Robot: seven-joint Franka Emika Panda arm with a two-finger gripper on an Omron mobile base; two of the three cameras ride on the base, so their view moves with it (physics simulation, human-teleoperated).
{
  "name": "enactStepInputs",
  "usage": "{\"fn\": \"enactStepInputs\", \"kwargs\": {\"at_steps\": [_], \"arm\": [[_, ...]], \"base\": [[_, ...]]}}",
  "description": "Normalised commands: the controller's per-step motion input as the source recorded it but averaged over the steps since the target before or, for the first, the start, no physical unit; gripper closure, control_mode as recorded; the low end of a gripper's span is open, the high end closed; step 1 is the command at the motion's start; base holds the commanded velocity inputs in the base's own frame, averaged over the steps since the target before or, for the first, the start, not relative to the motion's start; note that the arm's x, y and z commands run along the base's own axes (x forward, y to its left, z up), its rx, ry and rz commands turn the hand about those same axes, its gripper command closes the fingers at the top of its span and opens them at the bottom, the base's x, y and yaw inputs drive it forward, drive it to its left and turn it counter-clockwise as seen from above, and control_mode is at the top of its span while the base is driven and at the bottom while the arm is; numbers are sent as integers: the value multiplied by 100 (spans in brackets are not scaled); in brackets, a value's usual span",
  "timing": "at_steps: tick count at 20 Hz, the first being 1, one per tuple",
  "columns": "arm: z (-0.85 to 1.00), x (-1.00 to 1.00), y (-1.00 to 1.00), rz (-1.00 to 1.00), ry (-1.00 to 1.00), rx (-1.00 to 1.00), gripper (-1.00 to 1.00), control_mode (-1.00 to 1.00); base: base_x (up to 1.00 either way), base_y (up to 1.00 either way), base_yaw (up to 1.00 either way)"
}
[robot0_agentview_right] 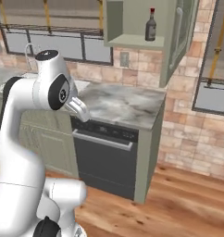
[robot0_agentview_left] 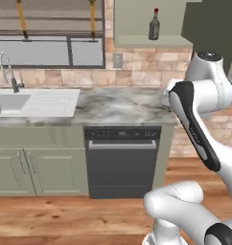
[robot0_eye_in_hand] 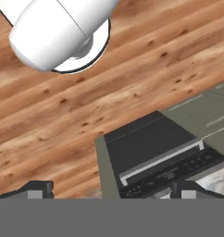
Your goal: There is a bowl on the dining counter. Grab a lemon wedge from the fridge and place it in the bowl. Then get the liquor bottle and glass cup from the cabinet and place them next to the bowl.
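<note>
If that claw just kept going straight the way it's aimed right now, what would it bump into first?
The open gripper points downward. Going straight on, it would probably meet the wooden floor beside the dark dishwasher front; depth is hard to judge, so it might clip the dishwasher instead.

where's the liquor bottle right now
The dark glass liquor bottle with a red cap stands upright in the open wall cabinet, above the marble counter.

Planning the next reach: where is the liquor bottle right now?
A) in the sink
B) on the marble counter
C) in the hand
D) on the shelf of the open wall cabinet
D: the liquor bottle stands upright on the shelf of the open wall cabinet, above the counter.
</note>
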Motion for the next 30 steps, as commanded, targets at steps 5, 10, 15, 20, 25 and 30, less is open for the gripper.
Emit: {"fn": "enactStepInputs", "kwargs": {"at_steps": [5, 10, 15, 20, 25, 30], "arm": [[0, 0, 0, 0, 0, 0, -100, 100], [0, 0, 0, 0, 0, 0, -100, 100], [0, 0, 0, 0, 0, 0, -100, 100], [0, 0, 0, 0, 0, 0, -100, 100], [0, 0, 0, 0, 0, 0, -100, 100], [0, 0, 0, 0, 0, 0, -100, 100]], "base": [[100, -59, -4], [96, -7, -20], [69, 0, -31], [49, 2, -31], [59, 11, -21], [66, 15, -8]]}}
